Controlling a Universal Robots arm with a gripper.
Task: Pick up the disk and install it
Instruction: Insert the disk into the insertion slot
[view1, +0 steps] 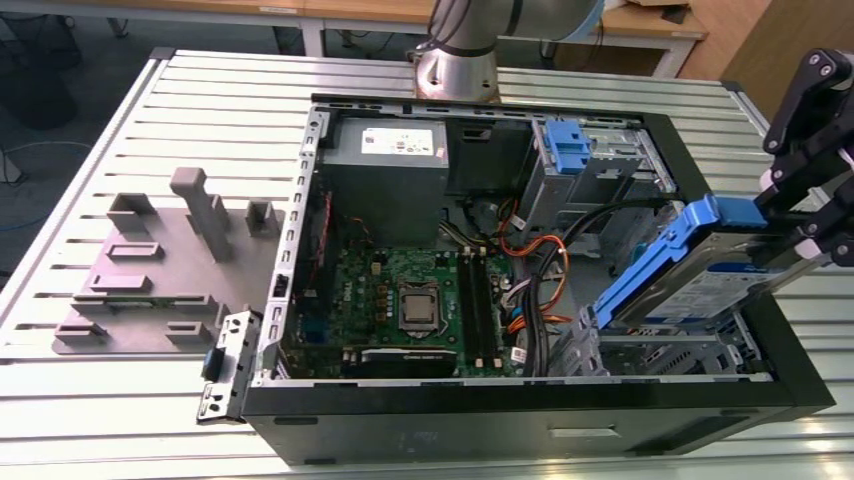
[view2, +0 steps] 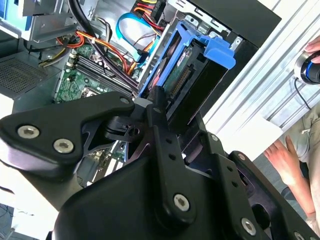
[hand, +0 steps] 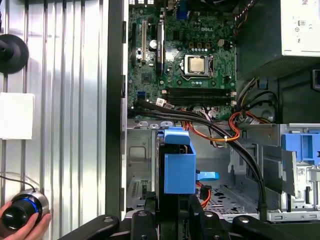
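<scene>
Exterior view had the gripper (view1: 790, 222) at that view's right, its jaws clamped on one end of the disk (view1: 707, 275). The disk hung tilted (lower end dipping inside) over the drive-bay corner of the open computer case (view1: 534, 425), a blue rail along its upper left side. Inside the case lay the motherboard (view1: 400, 290). The grey power supply (view1: 387, 150) and a bare blue bracket (view1: 567, 148) sat along the side nearest the arm's base (view1: 454, 75). In the first wrist view black fingers (hand: 141, 222) flanked the disk's blue end, near black cables (hand: 155, 109). A person's hand (hand: 25, 230) rested on a round knob (hand: 20, 212) on the slatted table (hand: 65, 100).
</scene>
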